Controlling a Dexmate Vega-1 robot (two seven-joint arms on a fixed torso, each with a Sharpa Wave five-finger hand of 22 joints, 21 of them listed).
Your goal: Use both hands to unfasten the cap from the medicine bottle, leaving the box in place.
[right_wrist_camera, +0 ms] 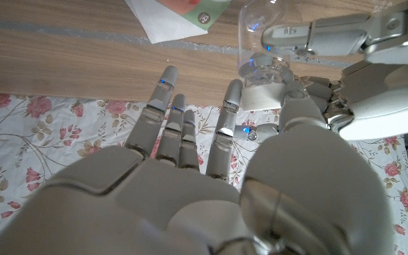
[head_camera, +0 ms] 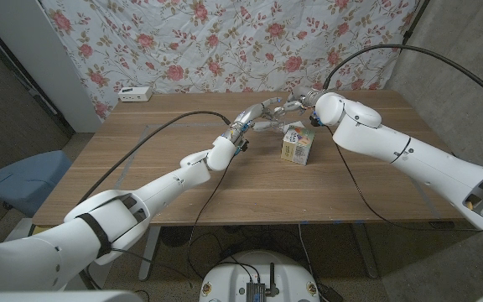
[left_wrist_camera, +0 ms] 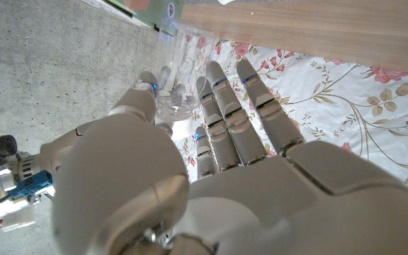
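Note:
A clear medicine bottle (head_camera: 269, 127) (right_wrist_camera: 259, 21) hangs in the air above the far middle of the wooden table (head_camera: 225, 184). My left hand (head_camera: 261, 110) (right_wrist_camera: 346, 39) holds its body between thumb and fingers (left_wrist_camera: 222, 92), and the clear plastic (left_wrist_camera: 172, 99) shows against them. My right hand (head_camera: 298, 101) (right_wrist_camera: 211, 184) meets it from the other side and is closing on the white cap (right_wrist_camera: 264, 95), which sits on the bottle's neck. The small yellow-green box (head_camera: 297, 148) (right_wrist_camera: 183, 13) (left_wrist_camera: 154, 8) stands on the table just below and beside both hands.
A white power strip (head_camera: 134, 93) lies at the table's far left corner. A black cable (head_camera: 153, 134) trails across the left half of the table. A floral curtain (head_camera: 225, 42) hangs behind, and a blue chair (head_camera: 23, 180) stands left of the table.

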